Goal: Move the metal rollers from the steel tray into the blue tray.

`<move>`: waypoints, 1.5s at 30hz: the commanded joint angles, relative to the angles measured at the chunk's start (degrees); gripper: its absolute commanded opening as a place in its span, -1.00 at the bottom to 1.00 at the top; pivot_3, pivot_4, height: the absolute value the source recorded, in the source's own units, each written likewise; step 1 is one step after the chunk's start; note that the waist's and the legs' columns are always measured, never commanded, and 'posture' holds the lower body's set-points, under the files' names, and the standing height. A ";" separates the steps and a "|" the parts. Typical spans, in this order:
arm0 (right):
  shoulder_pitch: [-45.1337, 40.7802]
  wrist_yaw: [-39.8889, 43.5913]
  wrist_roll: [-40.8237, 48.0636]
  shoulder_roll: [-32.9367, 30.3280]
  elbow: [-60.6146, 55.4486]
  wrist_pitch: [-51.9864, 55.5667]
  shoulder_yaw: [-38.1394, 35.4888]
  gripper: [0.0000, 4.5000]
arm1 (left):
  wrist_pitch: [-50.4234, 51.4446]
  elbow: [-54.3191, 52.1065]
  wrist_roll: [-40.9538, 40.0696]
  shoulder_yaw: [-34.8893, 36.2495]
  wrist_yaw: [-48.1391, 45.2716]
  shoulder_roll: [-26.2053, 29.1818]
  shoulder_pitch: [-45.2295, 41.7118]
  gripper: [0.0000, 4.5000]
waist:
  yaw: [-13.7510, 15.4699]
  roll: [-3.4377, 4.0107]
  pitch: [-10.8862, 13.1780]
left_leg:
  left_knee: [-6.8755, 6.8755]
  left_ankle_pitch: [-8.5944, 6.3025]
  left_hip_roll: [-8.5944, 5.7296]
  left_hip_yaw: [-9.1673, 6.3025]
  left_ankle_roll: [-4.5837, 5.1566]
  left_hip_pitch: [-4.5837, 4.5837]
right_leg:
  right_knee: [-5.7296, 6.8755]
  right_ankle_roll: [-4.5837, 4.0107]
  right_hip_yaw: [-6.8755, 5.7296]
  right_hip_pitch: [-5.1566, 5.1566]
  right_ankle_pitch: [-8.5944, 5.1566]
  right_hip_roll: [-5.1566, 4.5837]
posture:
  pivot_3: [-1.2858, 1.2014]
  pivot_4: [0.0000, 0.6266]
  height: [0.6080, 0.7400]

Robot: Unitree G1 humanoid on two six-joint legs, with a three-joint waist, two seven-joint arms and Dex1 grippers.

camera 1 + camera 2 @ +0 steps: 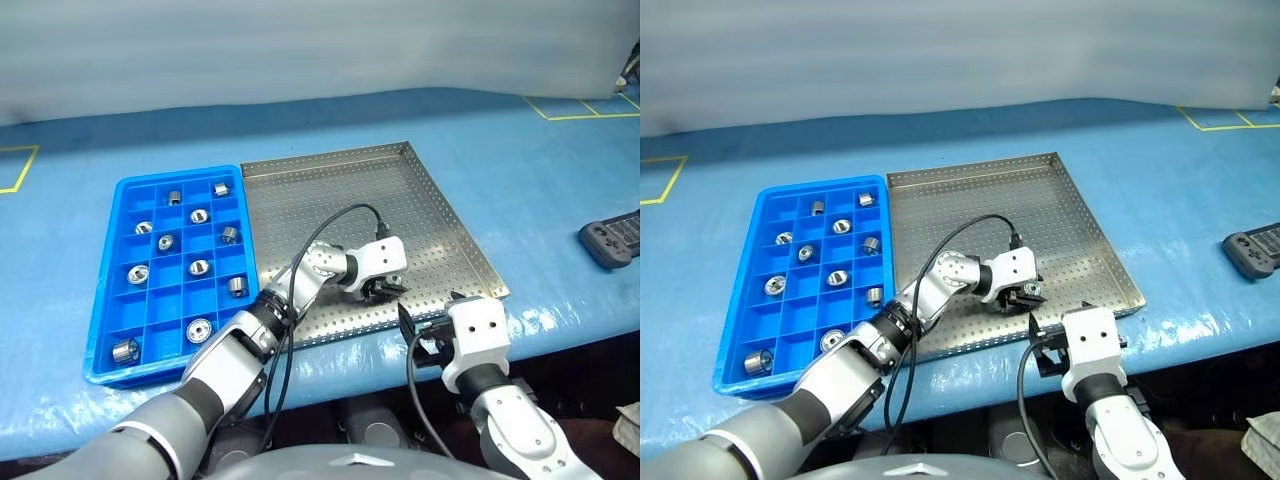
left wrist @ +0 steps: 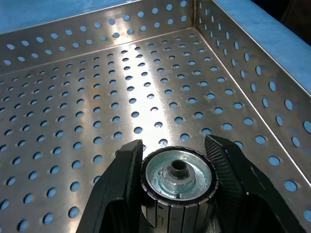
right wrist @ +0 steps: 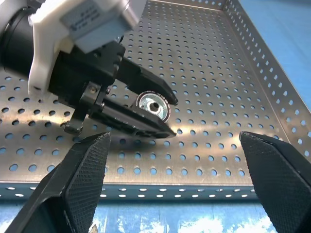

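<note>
Pale blue sheeting covers the table [image 1: 520, 200] in front of you, with yellow tape lines near its far corners; a label with printed writing shows on your left end effector's housing. Take the steel tray [image 1: 420, 200] as your landmark. Touching its left rim lies the blue tray [image 1: 110, 300], and you can count eleven metal rollers [image 1: 199, 267] in its compartments, one to a cell, with other cells unfilled. One more roller [image 2: 178, 180] sits low at the steel tray's near edge, toward its right corner, so twelve are in sight altogether.

Your left end effector [image 1: 1025, 293] is pressed in on that last roller, one black finger [image 2: 121, 179] on each side of its ribbed wall, with the dark centre hole facing the wrist camera. From these views you cannot tell whether it touches the perforated floor.

Your right end effector [image 1: 425, 335] hangs just off the steel tray's near edge, close beside the left one, its two textured fingers [image 3: 77, 184] spread wide and holding nothing.

Well to the right of the steel tray, a dark grey handheld controller [image 1: 610, 240] lies on the table.
</note>
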 commanded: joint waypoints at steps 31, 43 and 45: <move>-37.91 24.71 1.67 -0.35 13.98 7.95 13.05 1.00 | 44.00 -72.44 -13.34 26.38 22.56 22.15 31.71 -0.24 | 13.30 0.03 0.05 | 0.02 0.02 0.07 -0.25 -0.04 0.03 | 0.00 -0.09 -0.11 0.11 0.01 0.19 | 0.25 -0.52 1.00; -41.29 29.50 0.37 1.22 18.33 5.28 16.08 1.00 | 46.94 -76.50 -13.40 28.37 30.18 22.44 38.48 -0.24 | 15.61 0.05 0.06 | 0.02 0.03 0.06 -0.35 -0.07 0.00 | 0.00 -0.27 -0.26 0.12 0.02 0.12 | 0.30 -0.52 1.00; -41.26 29.91 0.21 1.52 18.61 5.14 16.18 1.00 | 47.50 -77.05 -13.75 28.52 30.65 22.50 39.64 -0.24 | 15.97 0.05 0.07 | 0.02 0.03 0.01 -0.38 -0.07 -0.02 | 0.00 -0.31 -0.34 0.12 0.01 0.02 | 0.30 -0.52 1.00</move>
